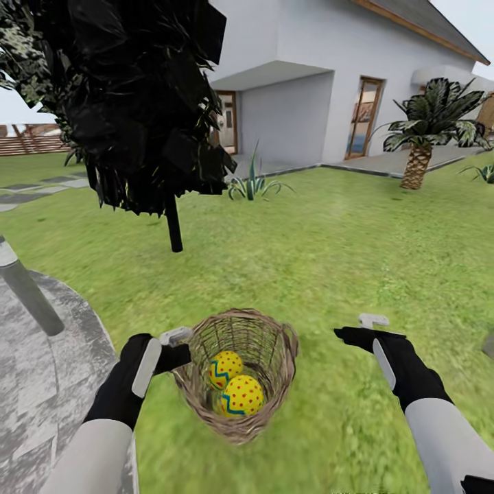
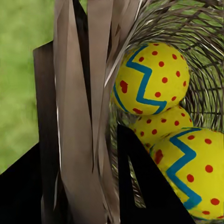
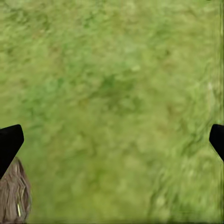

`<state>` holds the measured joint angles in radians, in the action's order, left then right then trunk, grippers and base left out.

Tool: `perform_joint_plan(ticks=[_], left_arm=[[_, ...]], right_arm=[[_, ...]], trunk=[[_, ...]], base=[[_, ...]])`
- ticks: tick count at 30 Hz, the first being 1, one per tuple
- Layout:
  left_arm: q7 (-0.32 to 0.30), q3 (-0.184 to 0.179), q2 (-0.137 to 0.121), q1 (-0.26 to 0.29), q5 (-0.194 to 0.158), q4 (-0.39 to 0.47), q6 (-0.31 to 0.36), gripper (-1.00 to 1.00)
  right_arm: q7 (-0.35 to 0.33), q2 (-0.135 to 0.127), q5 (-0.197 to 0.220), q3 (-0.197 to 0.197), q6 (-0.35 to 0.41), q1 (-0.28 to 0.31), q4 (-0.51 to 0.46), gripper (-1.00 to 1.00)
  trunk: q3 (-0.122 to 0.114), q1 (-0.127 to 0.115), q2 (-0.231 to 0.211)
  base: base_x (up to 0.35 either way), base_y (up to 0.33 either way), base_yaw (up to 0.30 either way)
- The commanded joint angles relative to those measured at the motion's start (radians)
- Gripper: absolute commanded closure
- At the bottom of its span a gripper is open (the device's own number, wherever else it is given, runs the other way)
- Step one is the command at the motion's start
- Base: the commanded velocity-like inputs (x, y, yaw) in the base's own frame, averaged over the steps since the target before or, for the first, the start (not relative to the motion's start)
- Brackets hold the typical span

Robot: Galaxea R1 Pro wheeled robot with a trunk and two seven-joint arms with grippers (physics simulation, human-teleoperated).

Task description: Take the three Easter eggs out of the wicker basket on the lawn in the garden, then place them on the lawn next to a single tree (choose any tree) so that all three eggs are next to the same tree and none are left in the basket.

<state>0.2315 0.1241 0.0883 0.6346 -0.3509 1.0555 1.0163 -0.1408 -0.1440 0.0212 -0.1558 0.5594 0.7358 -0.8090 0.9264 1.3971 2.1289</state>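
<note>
Woven wall of the wicker basket [image 2: 88, 107], seen close in the left wrist view, sits between the two dark fingers of the left gripper [image 1: 180, 348]: one finger outside, one inside, clamped on the rim.

Easter eggs [image 2: 151, 79]: three, yellow with blue zigzag and red dots, all in the basket, stacked against one another. Head view shows two [image 1: 240, 396].

Basket position: upright on the lawn [image 1: 357, 233], just off the edge of a grey stone patio [image 1: 41, 384], between both arms.

Right gripper [image 1: 374, 334]: fingers wide apart, empty, poised over bare grass beside the basket; a bit of the wicker shows at the edge of its wrist view.

Nearby: black conifer [image 1: 130, 96] with thin dark trunk, palm [image 1: 422, 137] by the house [image 1: 329, 82]. Neither matches a pale-trunked tree.

Status, judged: no egg removed yet.

Risks, judged: loose weave may flex or slip in the left grip, tipping the basket and rolling eggs out; reaching in with the right gripper could snag twigs; laying eggs by different trees would fail the task.
</note>
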Motion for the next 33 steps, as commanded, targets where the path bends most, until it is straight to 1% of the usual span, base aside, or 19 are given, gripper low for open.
perform_joint_plan(ticks=[1, 5, 17, 24, 33], left_arm=[[0.009, 0.002, 0.0, 0.0, 0.012, 0.001, 0.007, 1.0], [0.009, -0.002, 0.005, -0.001, 0.012, 0.001, 0.007, 1.0], [0.009, -0.006, 0.005, -0.002, 0.013, -0.009, 0.005, 1.0], [0.011, -0.007, 0.001, -0.001, 0.013, -0.03, 0.005, 1.0], [0.011, -0.006, -0.004, -0.001, 0.013, -0.031, 0.005, 1.0]], right_arm=[[-0.003, 0.0, 0.002, -0.002, 0.005, 0.001, -0.001, -1.0], [-0.002, 0.0, 0.002, -0.002, 0.006, 0.0, -0.001, -1.0], [0.0, 0.003, 0.002, -0.002, 0.006, -0.001, 0.002, -1.0], [0.0, 0.003, 0.002, -0.002, 0.006, -0.002, 0.002, -1.0], [0.0, 0.003, 0.003, -0.002, 0.007, -0.002, 0.004, -1.0]], trunk=[[-0.003, -0.004, -0.007], [-0.02, -0.019, -0.035], [-0.07, -0.065, -0.119], [-0.099, -0.092, -0.168], [-0.137, -0.127, -0.231]], base=[[0.0, 0.0, -0.245], [0.0, 0.0, -0.245], [0.0, 0.0, -0.245], [0.0, 0.0, -0.245], [0.0, 0.0, -0.245]])
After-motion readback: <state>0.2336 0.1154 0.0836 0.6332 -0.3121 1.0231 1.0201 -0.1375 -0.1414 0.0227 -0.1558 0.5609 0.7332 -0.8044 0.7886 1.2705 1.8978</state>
